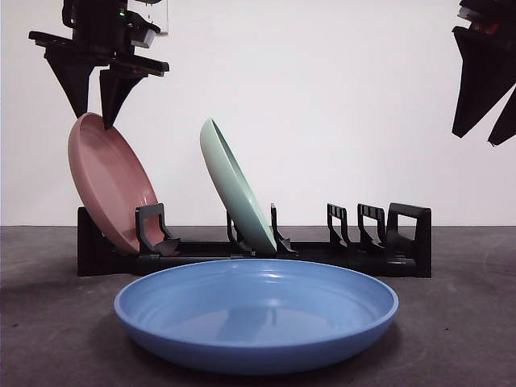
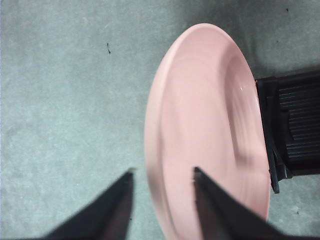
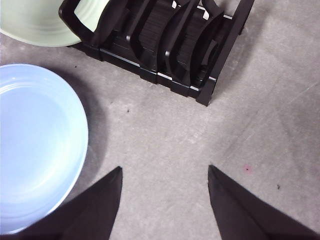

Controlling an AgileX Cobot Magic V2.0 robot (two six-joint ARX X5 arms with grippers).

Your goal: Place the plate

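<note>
A pink plate (image 1: 109, 181) stands tilted in the left end slot of the black dish rack (image 1: 322, 256). My left gripper (image 1: 95, 113) hangs right above the plate's top rim. In the left wrist view, my left gripper (image 2: 162, 171) is open, with one jaw on each side of the rim of the pink plate (image 2: 200, 115) and a gap showing. A blue plate (image 1: 258, 310) lies flat on the table in front of the rack. My right gripper (image 3: 164, 167) is open and empty, high at the right (image 1: 476, 139) above bare table.
A pale green plate (image 1: 238, 189) leans in a middle slot of the rack and also shows in the right wrist view (image 3: 35, 20). The rack's right-hand slots (image 3: 170, 45) hold nothing. The blue plate (image 3: 35, 145) lies close to the rack's front.
</note>
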